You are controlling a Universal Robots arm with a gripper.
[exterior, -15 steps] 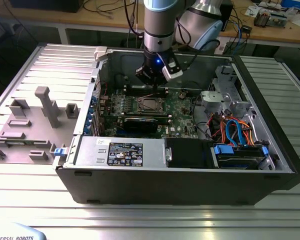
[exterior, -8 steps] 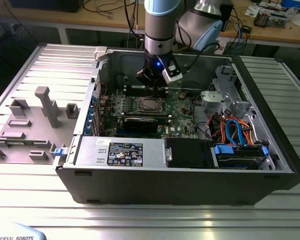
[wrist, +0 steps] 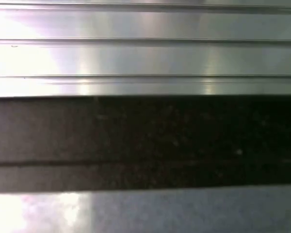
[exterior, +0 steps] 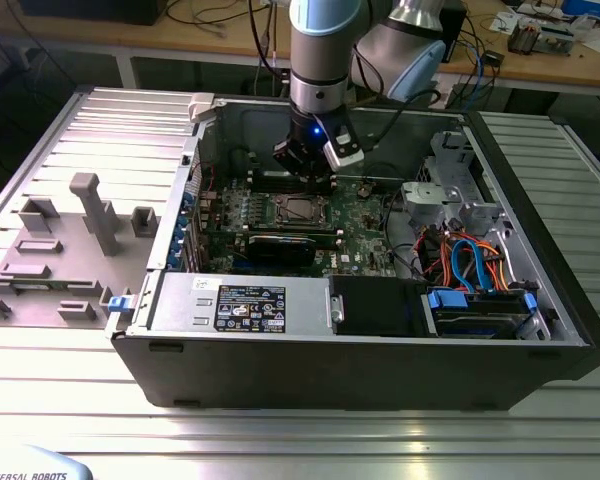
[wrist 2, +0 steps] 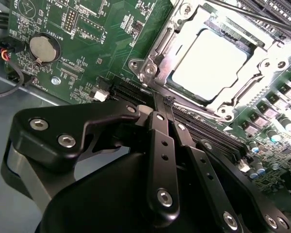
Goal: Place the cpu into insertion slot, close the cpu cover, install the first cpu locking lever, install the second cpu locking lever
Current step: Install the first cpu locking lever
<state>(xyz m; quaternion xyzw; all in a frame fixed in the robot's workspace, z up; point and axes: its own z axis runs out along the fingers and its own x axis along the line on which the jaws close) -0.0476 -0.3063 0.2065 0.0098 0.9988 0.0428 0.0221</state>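
Gripper (wrist 2: 166,104), fingers pressed together and empty, just beside the seated cpu (wrist 2: 209,64).

Even overhead light in exterior view; computer case (exterior: 360,370) interior darker, front wall shadowed. Small blue glow on arm (exterior: 318,128) above motherboard (exterior: 365,235). In second wrist view, cpu (wrist 2: 209,63) top glares near white; gripper (wrist 2: 167,104) linkages close, dark, soft-focused. First wrist view blurred: bright reflective metal ribs (wrist: 145,58), hot glare patches, dark band (wrist: 145,141) across middle.
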